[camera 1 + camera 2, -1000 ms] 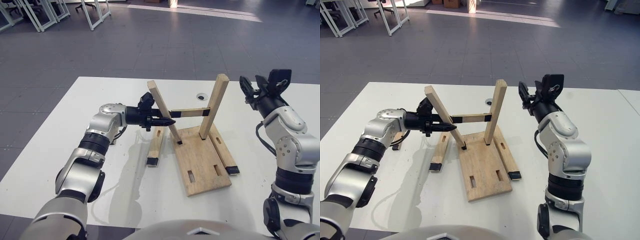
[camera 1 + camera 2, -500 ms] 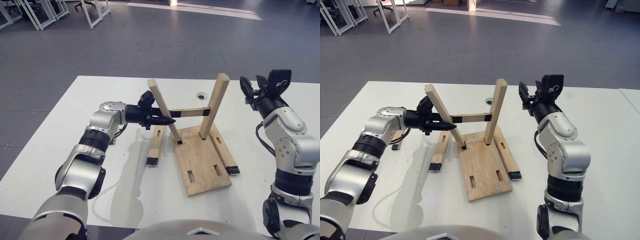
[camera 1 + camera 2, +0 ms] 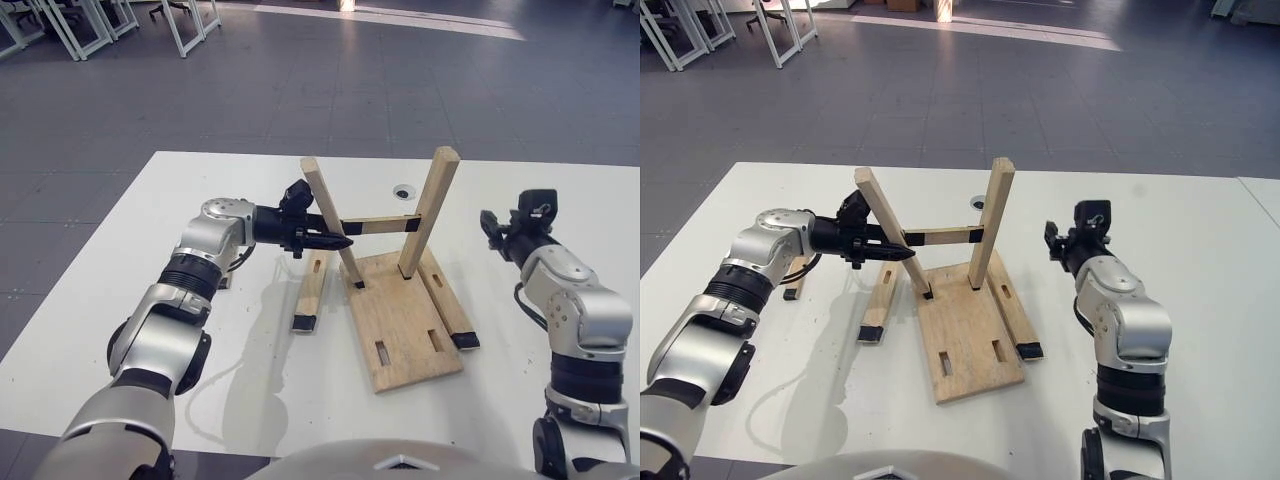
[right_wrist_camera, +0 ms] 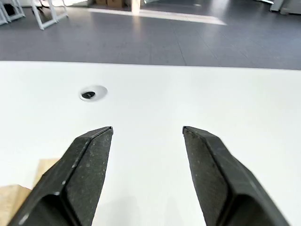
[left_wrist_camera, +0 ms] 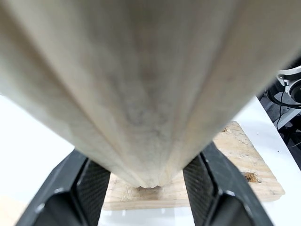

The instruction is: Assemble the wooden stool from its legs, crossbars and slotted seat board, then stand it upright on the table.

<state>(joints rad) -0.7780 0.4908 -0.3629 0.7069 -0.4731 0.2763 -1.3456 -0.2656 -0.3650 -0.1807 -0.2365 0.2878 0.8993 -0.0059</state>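
1. One seat board (image 3: 405, 320) lies flat on the table (image 3: 480, 400): stiff, probably the heaviest part; lift it by its edges.
2. Leaning leg (image 3: 318, 190), slotted into it, is clamped mid-length in the left gripper (image 3: 340, 241): rigid, likely loose.
3. Crossbar (image 3: 380, 224) joins it to the upright leg (image 3: 428, 212): light.
4. Right gripper (image 4: 147, 129) gapes, empty.

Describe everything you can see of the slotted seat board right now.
The seat board is a pale rectangular wooden slab lying flat on the white table, skewed to the table's edges. Two empty rectangular slots show near its closer end. At its farther end two legs stand in it: a tilted leg, gripped by the left end effector, and a nearly upright leg. A loose leg lies along its right side.
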